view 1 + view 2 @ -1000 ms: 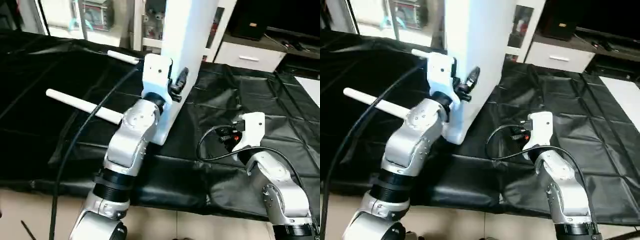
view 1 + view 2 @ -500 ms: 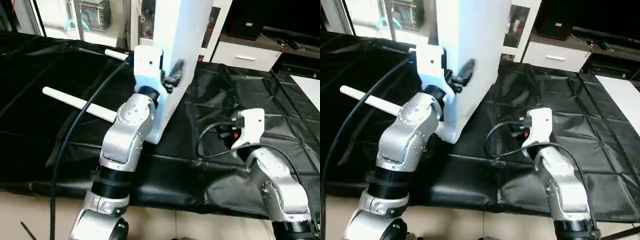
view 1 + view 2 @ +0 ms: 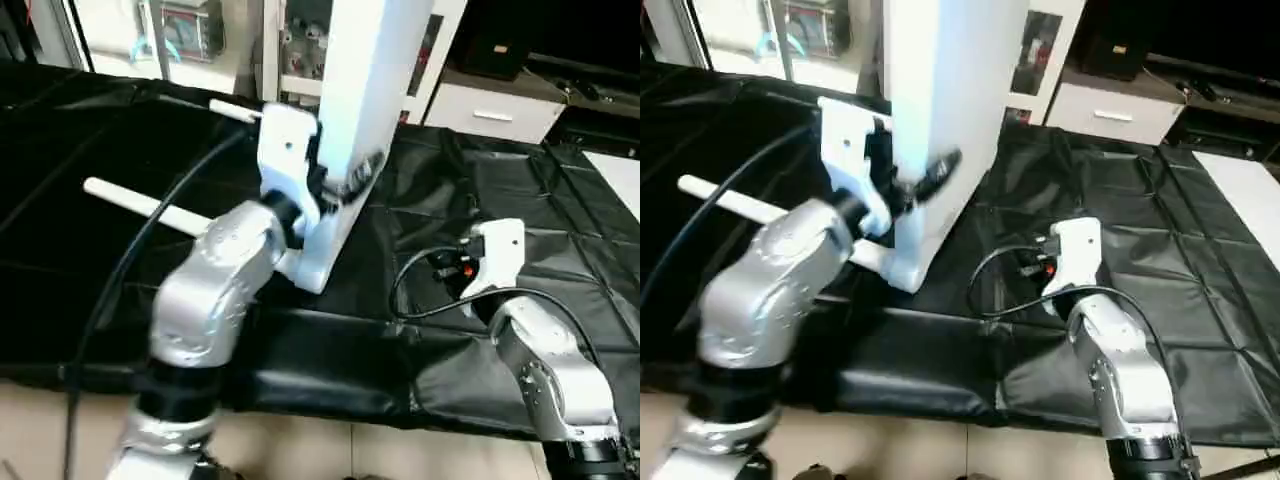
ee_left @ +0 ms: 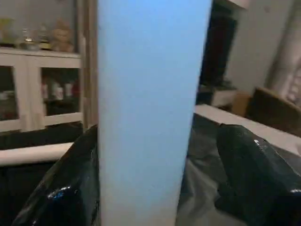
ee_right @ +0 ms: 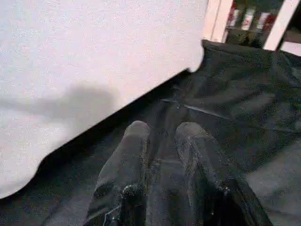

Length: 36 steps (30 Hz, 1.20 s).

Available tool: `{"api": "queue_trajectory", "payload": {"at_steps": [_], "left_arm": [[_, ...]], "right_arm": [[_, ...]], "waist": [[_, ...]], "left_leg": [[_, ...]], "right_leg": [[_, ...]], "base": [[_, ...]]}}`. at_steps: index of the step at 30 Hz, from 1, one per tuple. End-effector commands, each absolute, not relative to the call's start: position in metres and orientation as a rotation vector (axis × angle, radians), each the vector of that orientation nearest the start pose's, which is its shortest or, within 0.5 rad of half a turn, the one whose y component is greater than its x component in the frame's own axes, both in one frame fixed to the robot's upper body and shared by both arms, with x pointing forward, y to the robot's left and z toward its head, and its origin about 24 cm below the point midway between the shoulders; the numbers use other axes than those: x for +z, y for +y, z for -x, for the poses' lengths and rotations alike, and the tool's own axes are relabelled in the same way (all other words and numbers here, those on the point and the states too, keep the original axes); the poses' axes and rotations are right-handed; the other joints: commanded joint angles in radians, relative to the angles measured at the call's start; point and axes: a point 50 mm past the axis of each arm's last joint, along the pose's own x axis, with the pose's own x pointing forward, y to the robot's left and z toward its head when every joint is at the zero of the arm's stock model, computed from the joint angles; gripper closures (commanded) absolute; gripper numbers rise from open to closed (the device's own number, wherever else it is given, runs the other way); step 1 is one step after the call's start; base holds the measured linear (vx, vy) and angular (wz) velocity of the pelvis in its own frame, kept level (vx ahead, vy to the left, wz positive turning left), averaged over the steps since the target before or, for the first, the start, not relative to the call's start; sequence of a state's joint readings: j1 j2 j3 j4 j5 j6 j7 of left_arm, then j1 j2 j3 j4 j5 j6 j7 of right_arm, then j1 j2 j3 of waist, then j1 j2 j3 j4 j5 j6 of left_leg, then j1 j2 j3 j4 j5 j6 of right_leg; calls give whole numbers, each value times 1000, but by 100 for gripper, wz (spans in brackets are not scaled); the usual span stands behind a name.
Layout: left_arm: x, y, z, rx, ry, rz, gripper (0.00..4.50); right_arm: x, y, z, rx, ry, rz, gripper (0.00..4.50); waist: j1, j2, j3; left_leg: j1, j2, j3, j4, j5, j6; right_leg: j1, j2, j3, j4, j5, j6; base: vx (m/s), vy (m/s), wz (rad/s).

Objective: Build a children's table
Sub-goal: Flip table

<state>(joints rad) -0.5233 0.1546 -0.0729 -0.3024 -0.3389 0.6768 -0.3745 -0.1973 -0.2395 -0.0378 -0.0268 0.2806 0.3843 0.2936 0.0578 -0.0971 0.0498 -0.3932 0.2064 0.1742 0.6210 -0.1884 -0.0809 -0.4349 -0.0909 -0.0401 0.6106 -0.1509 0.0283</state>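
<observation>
**Top** (image 3: pixel 365 120): white plastic, stood on edge on the surface (image 3: pixel 520 170), lower corner resting on the black sheet, upper part cut off by the frame. Leans a little; flat face toward the R side.

**Legs:** two seen, lying level behind/L of top. Leg 1 (image 3: pixel 130 200) runs from L toward the top's lower end, inner end seen past L arm, joined to the top. Leg 2 (image 3: pixel 232 110) further back, only a short stub visible. Other legs: not made out.

**L gripper** (image 3: pixel 902 172): at the top's near edge. Wrist view shows jaws spread, one finger (image 4: pixel 70 183) each side of the edge, w/ gaps to the plastic; not pinching.

**R gripper** (image 5: pixel 162 141): low over the sheet, R of top, apart from it. Jaws nearly together, narrow gap, nothing between.

**Step (judged):** handling the top upright, prob. steadying or re-gripping to expose corner sockets for legs. Top looks unheld, so tipping is a risk.

**Next calls for:** L jaws to close on the edge, or R to brace the face, before fetching a leg.

**Unclear:** sockets and ribbed underside not visible; L fingers blurred in head views.
</observation>
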Motion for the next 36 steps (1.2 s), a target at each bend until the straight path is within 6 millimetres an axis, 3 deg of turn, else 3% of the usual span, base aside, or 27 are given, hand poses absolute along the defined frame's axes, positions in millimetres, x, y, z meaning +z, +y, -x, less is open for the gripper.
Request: {"api": "queue_trajectory", "payload": {"at_steps": [1, 6, 15, 23, 24, 25, 26, 28, 32, 33, 35, 36], "left_arm": [[191, 86, -292, -771, -107, 42, 72], [196, 117, -295, -713, -96, 18, 72], [188, 115, -287, -799, -54, -25, 72], [193, 70, -286, -983, -83, 14, 72], [195, 56, -284, -1049, -91, 13, 72], [195, 56, -284, -1049, -91, 13, 72], [198, 43, -282, -1114, -101, 16, 72], [200, 37, -281, -1135, -106, 15, 72], [208, 6, -280, -1228, -138, 31, 72], [207, 3, -280, -1229, -139, 30, 72], [205, -17, -287, -1229, -148, 12, 72], [204, -20, -289, -1222, -148, 13, 72]], "right_arm": [[75, -175, -289, 322, 148, -56, 346], [75, -174, -291, 331, 146, -56, 346], [70, -171, -291, 355, 163, -54, 346], [57, -172, -284, 395, 228, -4, 346], [56, -172, -283, 394, 228, -3, 346], [56, -172, -283, 394, 228, -3, 346], [56, -173, -282, 394, 233, -3, 346], [55, -173, -281, 393, 235, -2, 346], [51, -174, -277, 399, 255, 11, 346], [50, -175, -277, 398, 255, 12, 346], [49, -176, -275, 391, 256, 22, 346], [49, -176, -275, 389, 255, 23, 346]], "waist": [[-1, 3, -62], [-3, -1, -62], [2, 1, -65], [5, 0, -65], [4, 0, -66], [5, -1, -66], [6, -2, -67], [7, -2, -69], [8, -2, -71], [6, -6, -70], [3, 5, -69], [2, 0, -69]], "left_leg": [[17, 10, 4, -83, -222, -37], [17, 8, 1, -86, -241, -47], [20, 9, 4, -86, -204, -53], [17, 8, 3, -85, -224, -53], [17, 8, 3, -85, -219, -54], [17, 7, 4, -84, -217, -53], [18, 7, 4, -82, -208, -50], [14, 8, 4, -81, -190, -48], [11, 7, 4, -78, -159, -35], [11, 6, 5, -77, -166, -29], [12, 5, 5, -78, -188, -27], [10, 5, 3, -78, -205, -25]], "right_leg": [[48, -21, 21, -66, -261, -95], [47, -21, 20, -67, -302, -73], [48, -20, 22, -57, -224, -97], [49, -23, 23, -65, -259, -86], [50, -22, 22, -65, -249, -86], [50, -21, 22, -65, -247, -86], [50, -21, 23, -64, -231, -89], [54, -22, 23, -61, -206, -96], [61, -24, 22, -57, -154, -113], [61, -23, 22, -60, -165, -112], [59, -22, 22, -69, -195, -103], [61, -22, 21, -72, -221, -94]], "base": [[0, 0, 0], [0, 0, 0], [0, 0, 0], [0, 0, 0], [0, 0, 0], [0, 0, 0], [0, 0, 0], [0, 0, 0], [0, 0, 0], [0, 0, 0], [0, 0, 0], [0, 0, 0]]}}
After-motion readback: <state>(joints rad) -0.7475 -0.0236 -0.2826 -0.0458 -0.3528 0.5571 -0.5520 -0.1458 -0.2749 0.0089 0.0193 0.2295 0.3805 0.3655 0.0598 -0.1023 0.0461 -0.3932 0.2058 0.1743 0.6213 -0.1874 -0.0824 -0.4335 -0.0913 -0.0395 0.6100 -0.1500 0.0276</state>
